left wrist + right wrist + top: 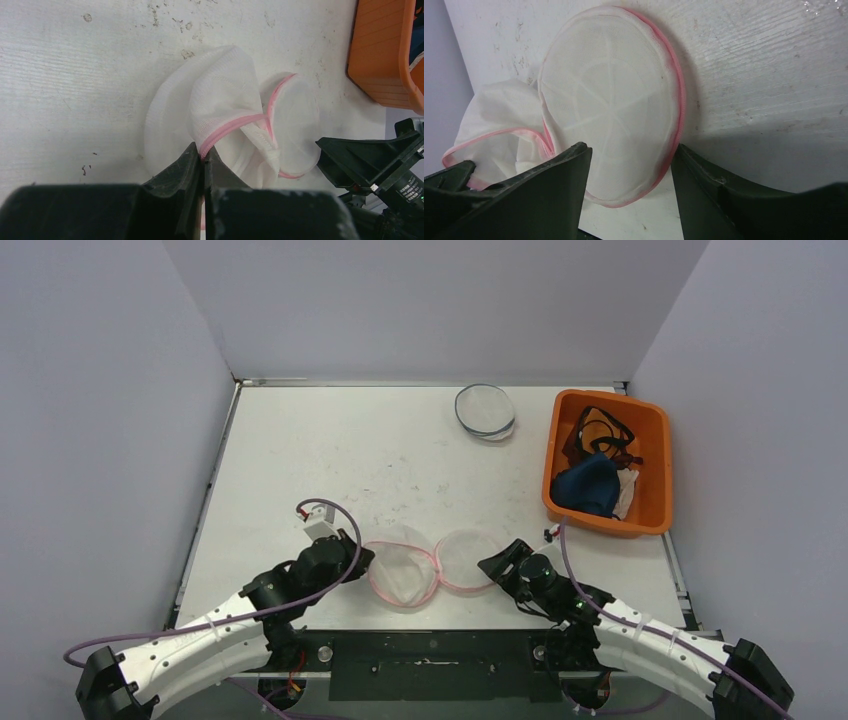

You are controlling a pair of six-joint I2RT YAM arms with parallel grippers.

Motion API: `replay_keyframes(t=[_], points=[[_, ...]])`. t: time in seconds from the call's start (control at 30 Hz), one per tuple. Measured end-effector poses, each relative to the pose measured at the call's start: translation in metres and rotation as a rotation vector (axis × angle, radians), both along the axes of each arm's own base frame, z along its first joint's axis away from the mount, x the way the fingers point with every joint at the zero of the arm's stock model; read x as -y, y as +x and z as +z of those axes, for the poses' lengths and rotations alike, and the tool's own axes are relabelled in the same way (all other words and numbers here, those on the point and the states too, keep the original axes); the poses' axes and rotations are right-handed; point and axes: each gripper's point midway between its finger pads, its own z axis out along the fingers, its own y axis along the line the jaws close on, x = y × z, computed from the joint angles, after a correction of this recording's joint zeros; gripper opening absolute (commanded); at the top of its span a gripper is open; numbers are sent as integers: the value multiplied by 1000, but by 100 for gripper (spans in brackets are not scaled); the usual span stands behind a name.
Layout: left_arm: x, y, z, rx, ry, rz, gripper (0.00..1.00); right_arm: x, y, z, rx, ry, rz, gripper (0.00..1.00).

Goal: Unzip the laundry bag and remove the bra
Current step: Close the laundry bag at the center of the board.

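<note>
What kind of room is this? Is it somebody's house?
Probably a robot lab booth, not a house: plain grey walls box in a scuffed white table, with robot arms bolted at its edge.

On my overhead feed, a pink-edged laundry bag (410, 575) lies near the front of the table (330, 460), spread into two round lobes side by side. My left gripper (362, 560) is at the left lobe's rim. My right gripper (497, 565) is at the right lobe's edge with its fingers apart. On the far right sits an orange bin (556, 455) holding a blue cloth (590, 485), a dark strappy garment (600, 432) and a white cloth (627, 495). A blue-edged round bag (485, 410) lies near the bin's far left corner.
</note>
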Motion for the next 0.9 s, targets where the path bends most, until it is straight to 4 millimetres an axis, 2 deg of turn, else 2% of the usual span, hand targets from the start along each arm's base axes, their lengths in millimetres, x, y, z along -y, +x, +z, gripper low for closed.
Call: replay_keyframes(t=[0.07, 0.2, 0.27, 0.33, 0.4, 0.47, 0.57, 0.63, 0.8, 0.9], points=[[0, 0, 1, 2, -2, 0, 0, 0, 1, -2, -3, -6, -7, 46], [1, 0, 2, 5, -9, -4, 0, 6, 5, -6, 17, -55, -24, 17], [1, -1, 3, 4, -11, -9, 0, 12, 7, -7, 42, -112, -24, 7], [2, -2, 3, 0, -12, -18, 0, 14, 10, 0, 83, -163, -7, 5], [3, -3, 6, -4, -8, -28, 0, 11, 17, 15, 138, -197, 13, 5], [5, -4, 13, -5, -3, -38, 1, 6, 26, 40, 205, -226, 38, 5], [10, -1, 34, 11, -7, -53, 5, -4, 38, 89, 319, -263, 79, 5], [14, 1, 50, 29, -11, -68, 9, -9, 45, 130, 403, -295, 100, 5], [27, 9, 91, 65, 2, -117, 18, -9, 57, 221, 548, -391, 99, 5], [42, 15, 120, 93, 4, -166, 23, -6, 57, 260, 615, -432, 87, 5]])
